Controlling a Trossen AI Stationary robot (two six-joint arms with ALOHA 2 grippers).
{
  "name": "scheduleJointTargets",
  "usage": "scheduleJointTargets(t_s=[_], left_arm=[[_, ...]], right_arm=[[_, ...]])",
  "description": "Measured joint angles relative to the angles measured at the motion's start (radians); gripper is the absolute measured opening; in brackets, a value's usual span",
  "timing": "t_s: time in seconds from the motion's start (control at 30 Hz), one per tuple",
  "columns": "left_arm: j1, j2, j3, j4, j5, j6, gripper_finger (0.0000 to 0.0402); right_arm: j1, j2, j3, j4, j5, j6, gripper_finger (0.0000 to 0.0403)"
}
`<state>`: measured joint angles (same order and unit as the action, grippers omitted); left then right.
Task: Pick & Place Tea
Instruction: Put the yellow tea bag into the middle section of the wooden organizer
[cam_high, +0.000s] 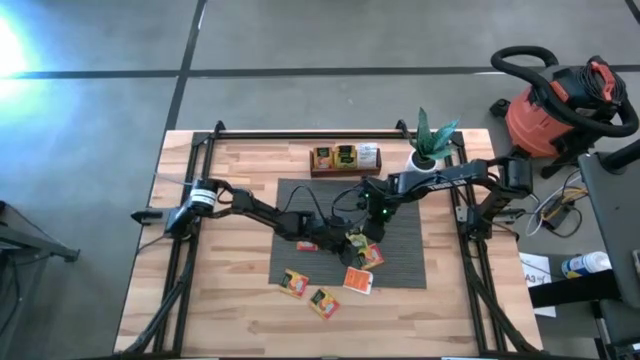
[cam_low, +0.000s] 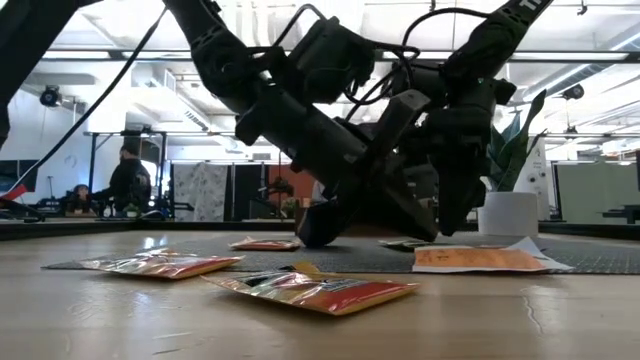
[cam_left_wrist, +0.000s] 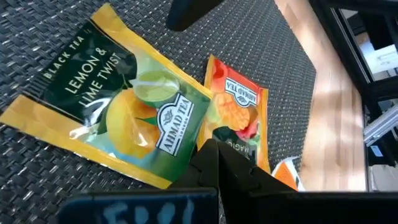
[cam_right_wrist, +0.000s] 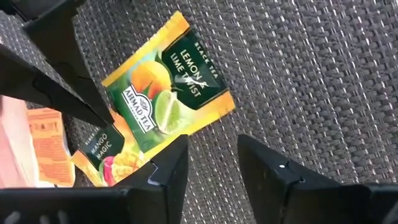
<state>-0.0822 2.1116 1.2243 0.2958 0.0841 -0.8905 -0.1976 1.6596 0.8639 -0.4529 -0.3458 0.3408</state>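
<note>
On the grey ribbed mat (cam_high: 400, 270) a yellow-green lemon-lime tea sachet (cam_left_wrist: 124, 106) (cam_right_wrist: 165, 93) lies flat, one edge over an orange mango sachet (cam_left_wrist: 239, 106) (cam_right_wrist: 106, 155). My left gripper (cam_left_wrist: 217, 158) reaches in from the table's left, shut, its tips at the seam between the two sachets. My right gripper (cam_right_wrist: 211, 155) comes down steeply from the right and is open. One finger (cam_right_wrist: 168, 168) stands at the lemon sachet's edge and the other (cam_right_wrist: 273, 171) over bare mat. My left gripper's shut fingertips (cam_right_wrist: 106, 115) slant down from the table's left onto the mango sachet's corner (cam_left_wrist: 233, 146), right beside the lemon sachet's edge. Both sachets lie flat on the mat. I cannot tell whether my right gripper touches the lemon sachet.
A dark wooden tray (cam_high: 345, 158) holding a few sachets stands at the far edge, beside a potted plant (cam_high: 425, 155). More sachets lie loose: a red one (cam_high: 307, 245) on the mat, and three (cam_high: 293, 284) (cam_high: 323, 301) (cam_high: 358, 280) toward the near edge.
</note>
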Motion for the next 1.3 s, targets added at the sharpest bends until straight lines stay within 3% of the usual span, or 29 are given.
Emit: scheduleJointTargets(t_s=[0.47, 0.93, 1.3], left_arm=[[0.000, 0.020, 0.002, 0.002, -0.004, 0.010, 0.0000], [-0.002, 0.021, 0.001, -0.025, -0.024, 0.029, 0.0000], [-0.002, 0.022, 0.000, -0.026, -0.039, 0.032, 0.0000]], right_arm=[[0.006, 0.027, -0.002, 0.102, 0.083, -0.008, 0.0132], [0.028, 0.063, -0.002, 0.129, -0.048, 0.024, 0.0132], [0.035, 0.056, -0.003, 0.199, -0.037, 0.026, 0.0132]])
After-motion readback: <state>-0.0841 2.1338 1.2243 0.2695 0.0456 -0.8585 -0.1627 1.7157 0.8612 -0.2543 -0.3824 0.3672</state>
